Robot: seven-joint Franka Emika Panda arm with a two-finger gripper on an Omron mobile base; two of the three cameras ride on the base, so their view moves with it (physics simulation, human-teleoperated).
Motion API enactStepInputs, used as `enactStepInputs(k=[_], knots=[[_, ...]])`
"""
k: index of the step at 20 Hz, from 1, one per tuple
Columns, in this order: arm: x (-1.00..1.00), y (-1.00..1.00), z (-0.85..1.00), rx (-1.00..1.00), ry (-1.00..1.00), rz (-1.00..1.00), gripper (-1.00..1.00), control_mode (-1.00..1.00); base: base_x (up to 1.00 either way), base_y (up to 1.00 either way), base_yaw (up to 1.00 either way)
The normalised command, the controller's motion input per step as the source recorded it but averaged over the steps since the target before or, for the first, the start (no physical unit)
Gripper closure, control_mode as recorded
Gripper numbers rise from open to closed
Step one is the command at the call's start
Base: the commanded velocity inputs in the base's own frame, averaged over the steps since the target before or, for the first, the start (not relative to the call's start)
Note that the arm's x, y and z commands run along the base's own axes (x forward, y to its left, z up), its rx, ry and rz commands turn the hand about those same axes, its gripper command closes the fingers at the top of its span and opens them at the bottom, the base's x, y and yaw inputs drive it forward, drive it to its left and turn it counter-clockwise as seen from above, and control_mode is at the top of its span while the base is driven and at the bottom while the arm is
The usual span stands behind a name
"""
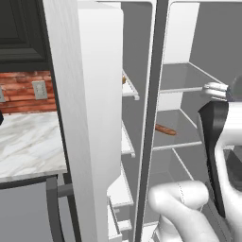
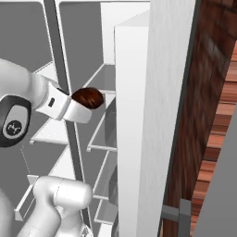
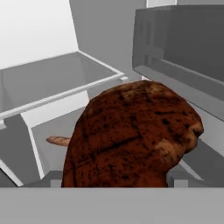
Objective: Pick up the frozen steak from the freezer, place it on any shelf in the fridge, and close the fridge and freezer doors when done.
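Inspecting the claw [image 2: 85, 107], we find it clamped on the frozen steak [image 3: 131, 135], held aloft before the open fridge shelves [image 1: 182, 87]; we judge it rigid, fairly heavy, frost-slick, best gripped across its thick middle.

Fridge shelves, one with a sausage on it

Inside the open fridge, flat grey shelves are stacked one above another; in the left base view the upper shelf [image 1: 182, 78] is bare, and the middle shelf [image 1: 182, 137] below it carries a small orange-brown sausage [image 1: 165, 129] lying on its side near the left front edge. The hand view shows the same sausage [image 3: 59, 141] resting on the lower of two shelves, under the bare upper shelf [image 3: 52, 83]. To the left of the fridge, a marble counter [image 1: 28, 144] runs along the brick wall.
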Motion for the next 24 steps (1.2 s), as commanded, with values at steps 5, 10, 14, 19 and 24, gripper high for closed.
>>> enactStepInputs(k=[5, 10, 14, 19, 24], knots=[[0.67, -0.10, -0.18, -0.04, 0.01, 0.09, 1.00, -1.00, 0.00, 0.00, 0.00], [0.72, -0.52, 0.03, 0.01, 0.04, 0.17, 1.00, -1.00, 0.00, 0.00, 0.00], [0.78, -0.46, 0.00, 0.01, 0.14, 0.18, 1.00, -1.00, 0.00, 0.00, 0.00], [0.81, -0.02, 0.00, 0.00, 0.13, 0.02, 1.00, -1.00, 0.00, 0.00, 0.00], [0.80, 0.00, -0.02, 0.00, 0.09, 0.00, 1.00, -1.00, 0.00, 0.00, 0.00]])
